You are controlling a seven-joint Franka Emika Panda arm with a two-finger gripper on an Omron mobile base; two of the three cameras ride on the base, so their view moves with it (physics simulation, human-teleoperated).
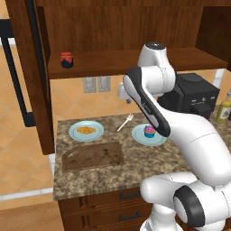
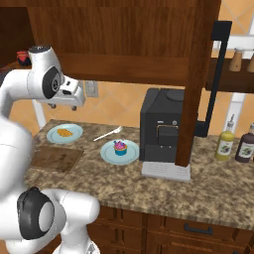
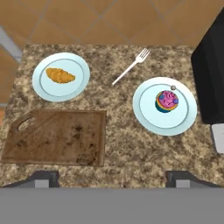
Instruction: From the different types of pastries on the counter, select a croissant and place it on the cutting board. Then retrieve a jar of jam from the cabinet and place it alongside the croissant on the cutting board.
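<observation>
even, fairly bright rendered light with no clear source and no glare. the cabinet (image 1: pixel 113 27) interior reads darker than the counter (image 1: pixel 135 162). only faint soft shadows lie under the plates (image 3: pixel 61 76). all three views are low-resolution and slightly soft, with granite speckle smeared; no edge distortion.

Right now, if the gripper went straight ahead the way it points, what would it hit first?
Most likely bare counter. The gripper looks straight down from high above it, aimed between the cutting board and the cupcake's plate. Nothing appears in between, though depth is hard to judge.
</observation>
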